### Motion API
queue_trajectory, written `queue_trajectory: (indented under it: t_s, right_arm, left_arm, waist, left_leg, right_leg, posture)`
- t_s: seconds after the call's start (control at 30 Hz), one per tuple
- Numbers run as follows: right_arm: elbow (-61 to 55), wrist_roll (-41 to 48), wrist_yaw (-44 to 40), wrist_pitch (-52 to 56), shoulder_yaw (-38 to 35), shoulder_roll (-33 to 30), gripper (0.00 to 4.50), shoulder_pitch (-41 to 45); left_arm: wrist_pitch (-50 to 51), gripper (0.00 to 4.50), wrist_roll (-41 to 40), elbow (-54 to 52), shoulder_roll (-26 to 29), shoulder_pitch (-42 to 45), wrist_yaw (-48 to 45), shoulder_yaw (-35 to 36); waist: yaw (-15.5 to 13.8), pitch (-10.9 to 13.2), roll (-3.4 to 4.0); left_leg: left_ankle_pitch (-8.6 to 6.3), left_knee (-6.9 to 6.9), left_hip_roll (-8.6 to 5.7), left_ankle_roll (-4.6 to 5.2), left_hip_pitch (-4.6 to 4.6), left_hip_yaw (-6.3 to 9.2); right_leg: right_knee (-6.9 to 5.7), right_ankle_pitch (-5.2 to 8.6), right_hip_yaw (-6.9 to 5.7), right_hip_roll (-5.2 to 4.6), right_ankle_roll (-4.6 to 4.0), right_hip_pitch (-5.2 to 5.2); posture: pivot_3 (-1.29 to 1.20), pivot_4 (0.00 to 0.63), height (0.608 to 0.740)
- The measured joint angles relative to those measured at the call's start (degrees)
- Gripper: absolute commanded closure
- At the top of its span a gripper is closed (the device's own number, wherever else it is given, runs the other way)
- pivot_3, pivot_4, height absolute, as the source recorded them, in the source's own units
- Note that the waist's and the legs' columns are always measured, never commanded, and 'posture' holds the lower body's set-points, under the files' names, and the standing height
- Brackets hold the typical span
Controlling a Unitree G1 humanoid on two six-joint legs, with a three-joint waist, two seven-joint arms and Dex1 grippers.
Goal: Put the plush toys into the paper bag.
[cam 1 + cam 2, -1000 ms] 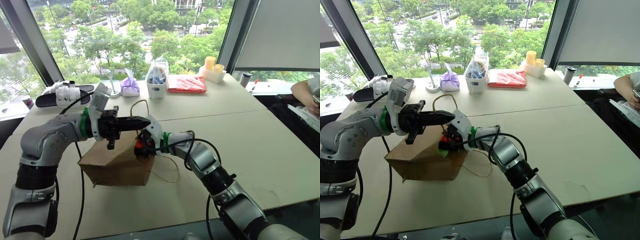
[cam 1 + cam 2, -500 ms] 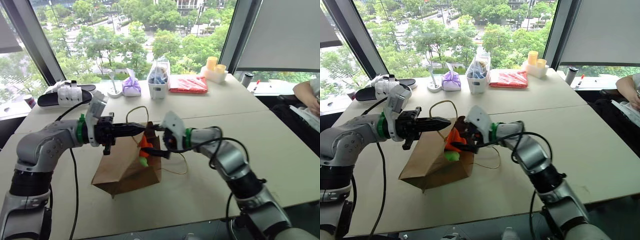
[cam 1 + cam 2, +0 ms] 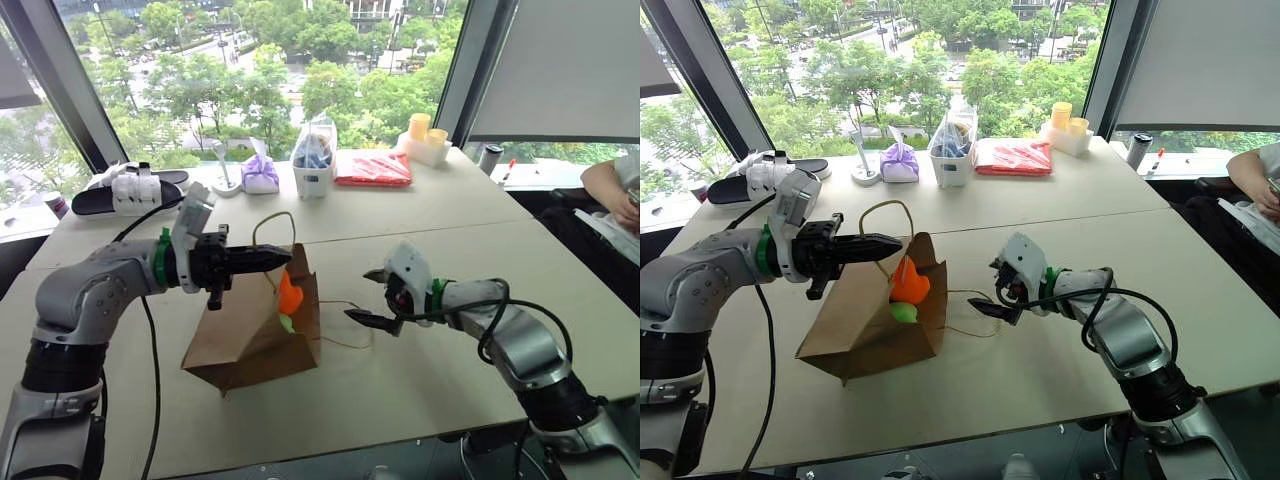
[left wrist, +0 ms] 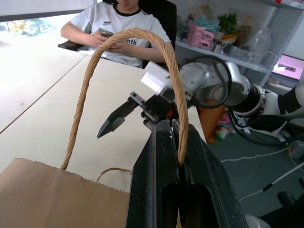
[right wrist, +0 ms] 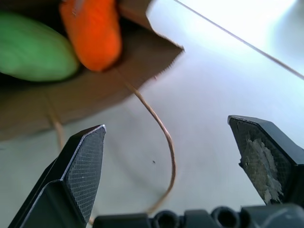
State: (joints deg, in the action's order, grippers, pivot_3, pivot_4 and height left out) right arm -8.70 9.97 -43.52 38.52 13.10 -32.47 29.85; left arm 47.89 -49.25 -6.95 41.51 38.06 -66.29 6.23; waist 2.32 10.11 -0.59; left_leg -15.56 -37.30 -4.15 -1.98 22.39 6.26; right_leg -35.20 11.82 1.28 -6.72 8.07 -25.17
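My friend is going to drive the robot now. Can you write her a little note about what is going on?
Left end effector: shut on the twine loop handle, holding the brown kraft paper bag open.
Right end effector: open, holding nothing, beside the bag's mouth.
Round orange plush toy and bright green plush toy: at the bag's mouth, not deep inside.
Done: both toys delivered.
Left: check that they settle in, then let go of the handle.

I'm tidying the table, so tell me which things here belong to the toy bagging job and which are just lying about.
Part of the job:
- paper bag
- orange plush toy
- green plush toy

Just lying about:
- purple pouch
- red packet
- white tub
- yellow cups
- slippers
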Motion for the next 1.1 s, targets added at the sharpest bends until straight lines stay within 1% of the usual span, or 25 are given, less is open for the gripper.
queue_trajectory:
  t_s: [0.1, 0.23, 0.27, 0.33, 0.47, 0.5, 0.53, 0.57, 0.67, 0.73, 0.83, 0.9, 1.03, 1.1]
  right_arm:
    - [4.4, -2.6, 0.8, -3.2, 2.1, 0.5, 0.03, 0.4]
    - [12.6, -4.9, 2.3, -6.9, 2.8, 4.5, 0.03, 2.0]
    - [13.7, -5.1, 2.4, -7.9, 2.9, 5.4, 0.27, 2.4]
    - [15.8, -5.3, 2.5, -9.0, 2.8, 7.0, 0.92, 3.0]
    - [16.9, -5.3, 1.6, -9.9, 3.0, 8.4, 2.9, 3.0]
    - [16.9, -5.3, 1.5, -10.1, 3.2, 8.4, 3.44, 3.0]
    - [16.9, -5.2, 1.4, -9.9, 3.2, 8.5, 4.09, 3.0]
    - [16.8, -5.2, 1.4, -9.6, 3.1, 8.7, 4.44, 3.0]
    - [15.2, -4.5, 1.1, -6.6, 2.4, 8.6, 4.48, 2.9]
    - [11.8, -3.3, 0.5, -3.2, 1.4, 7.7, 4.48, 2.5]
    - [2.6, 1.0, 0.2, 3.2, -3.3, 6.0, 4.48, 3.0]
    - [-1.4, 3.7, 0.4, 7.3, -6.3, 5.3, 4.48, 4.4]
    - [-6.0, 10.3, 1.5, 17.3, -12.8, 4.4, 4.48, 10.5]
    - [-7.5, 13.4, 1.5, 21.3, -15.7, 3.1, 4.48, 14.0]
  left_arm:
    - [0.0, 4.5, 0.0, 0.0, -0.1, 0.1, 0.0, -0.2]
    - [0.0, 4.5, 0.0, 0.0, -0.1, 0.1, 0.2, -0.2]
    - [0.0, 4.5, 0.0, 0.0, -0.1, 0.1, 0.3, -0.2]
    - [0.0, 4.5, 0.0, -0.2, -0.1, 0.1, 0.5, -0.2]
    - [0.0, 4.5, 0.0, -0.4, -0.2, 0.1, 0.8, -0.2]
    - [0.0, 4.5, 0.0, -0.5, -0.2, 0.1, 0.9, -0.2]
    - [0.0, 4.5, 0.0, -0.5, -0.2, 0.1, 1.1, -0.2]
    - [0.0, 4.5, 0.0, -0.6, -0.2, 0.1, 1.2, -0.2]
    - [0.0, 4.5, 0.0, -0.7, -0.2, 0.1, 1.6, -0.2]
    - [0.0, 4.5, 0.0, -0.7, -0.3, 0.1, 1.9, -0.1]
    - [-0.6, 4.5, 0.0, -0.7, -1.4, 0.5, 3.2, 0.2]
    - [-1.1, 4.5, 0.0, -0.6, -1.6, 1.1, 3.7, 0.4]
    - [-3.1, 4.5, 1.1, 2.0, -2.3, 3.5, 3.9, 0.7]
    - [-5.1, 4.5, 2.6, 5.8, -3.8, 5.6, 3.4, 0.4]
  waist:
    - [0.0, 0.0, 0.0]
    - [0.0, 0.0, -0.01]
    - [0.1, 0.0, 0.0]
    - [0.2, 0.0, -0.01]
    - [0.1, 0.0, -0.01]
    - [0.1, 0.0, -0.01]
    - [0.1, 0.0, -0.01]
    - [0.0, 0.0, -0.01]
    - [-0.1, 0.0, -0.01]
    - [-0.1, 0.0, 0.0]
    - [-0.2, 0.0, 0.0]
    - [-0.3, 0.0, 0.0]
    - [-0.3, 0.0, 0.01]
    - [-0.4, 0.0, 0.01]
  left_leg:
    - [0.0, 0.0, 0.0, -0.01, 0.0, 0.01]
    - [0.01, 0.0, 0.0, -0.02, 0.0, 0.03]
    - [0.01, 0.0, 0.0, -0.02, 0.0, 0.03]
    - [0.01, 0.0, 0.0, -0.03, -0.02, 0.08]
    - [0.02, -0.01, 0.0, -0.03, -0.02, 0.12]
    - [0.02, -0.02, 0.0, -0.03, -0.02, 0.13]
    - [0.02, -0.03, 0.0, -0.03, -0.02, 0.14]
    - [0.02, -0.03, 0.0, -0.03, -0.02, 0.15]
    - [0.02, -0.05, -0.01, -0.03, -0.02, 0.17]
    - [0.02, -0.04, -0.01, -0.03, -0.01, 0.19]
    - [0.01, -0.04, -0.01, -0.02, 0.0, 0.22]
    - [0.01, -0.03, -0.01, -0.02, 0.0, 0.22]
    - [0.01, -0.04, -0.01, -0.02, -0.01, 0.21]
    - [0.01, -0.04, -0.02, -0.01, -0.01, 0.19]
  right_leg:
    - [0.0, 0.0, 0.0, 0.0, 0.0, 0.0]
    - [-0.01, 0.0, -0.01, 0.0, 0.0, 0.0]
    - [0.0, 0.0, 0.0, 0.0, 0.0, 0.0]
    - [-0.01, 0.0, 0.01, 0.0, 0.0, 0.0]
    - [-0.02, 0.0, 0.01, 0.0, 0.0, 0.01]
    - [-0.02, 0.0, 0.01, 0.0, 0.0, 0.01]
    - [-0.02, 0.0, 0.0, 0.0, 0.0, 0.02]
    - [-0.02, 0.0, 0.0, 0.0, 0.0, 0.03]
    - [-0.01, 0.0, 0.01, 0.0, 0.0, 0.04]
    - [-0.01, 0.0, 0.01, 0.0, 0.0, 0.02]
    - [-0.01, 0.0, 0.0, -0.01, 0.0, 0.02]
    - [0.0, 0.0, 0.0, -0.01, 0.0, 0.02]
    - [-0.01, 0.0, 0.0, 0.0, 0.0, 0.02]
    - [0.0, 0.0, -0.02, -0.01, 0.0, 0.04]
  posture:
    - [0.0, 0.15, 0.74]
    - [0.0, 0.15, 0.74]
    - [0.0, 0.15, 0.74]
    - [0.0, 0.15, 0.74]
    - [0.0, 0.15, 0.74]
    - [0.0, 0.15, 0.74]
    - [0.0, 0.15, 0.74]
    - [0.0, 0.15, 0.74]
    - [0.0, 0.15, 0.74]
    - [0.0, 0.15, 0.74]
    - [0.0, 0.15, 0.74]
    - [0.0, 0.15, 0.74]
    - [0.0, 0.15, 0.74]
    - [0.0, 0.15, 0.74]
